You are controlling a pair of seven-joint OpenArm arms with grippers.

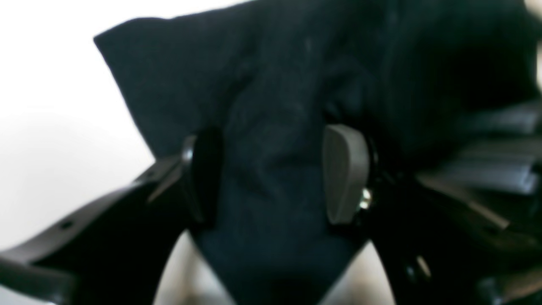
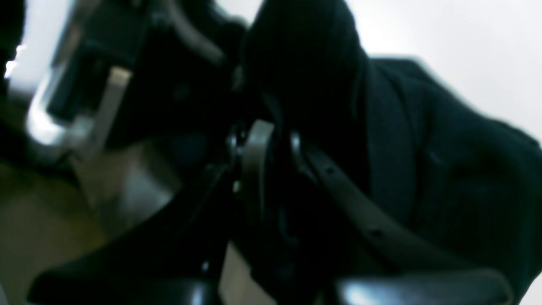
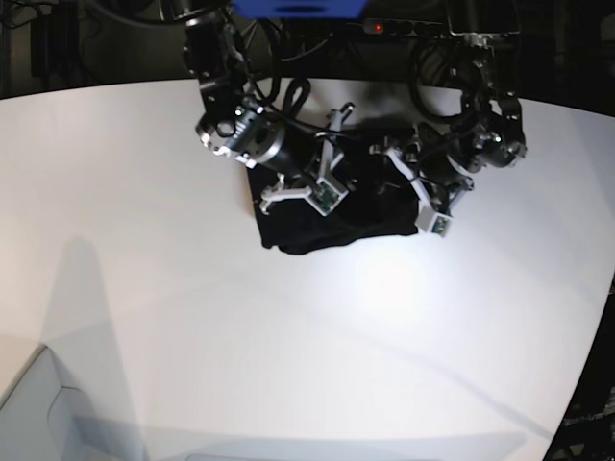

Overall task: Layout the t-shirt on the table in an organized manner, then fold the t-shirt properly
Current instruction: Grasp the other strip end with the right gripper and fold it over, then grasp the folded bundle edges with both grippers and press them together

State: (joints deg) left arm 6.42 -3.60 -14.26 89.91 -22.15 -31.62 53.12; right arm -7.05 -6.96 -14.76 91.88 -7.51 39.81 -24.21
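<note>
black cloth of the t-shirt (image 1: 271, 182) is seen closest in the left wrist view, between and beyond the two parted pads of the left tool (image 1: 271, 173); one grey pad (image 1: 345, 173) is over the cloth on one side, and the dark opposite pad is on the other. a loose corner of the shirt is seen sticking out past the pads over the white tabletop (image 1: 51, 106).

in the right wrist view, heavily blurred, the right tool (image 2: 275, 161) is seen narrowed to a slim gap with dark cloth of the t-shirt (image 2: 444, 169) gathered between its fingers; more of the shirt is spread beside it over the tabletop (image 2: 465, 38).

in the base view the t-shirt (image 3: 327, 226) is found crumpled in a dark heap near the far edge of the tabletop (image 3: 307, 355). both arms are bent down over it, the left tool (image 3: 428, 206) at the heap's right end and the right tool (image 3: 306, 187) at its left part. no print or label can be made out.
</note>
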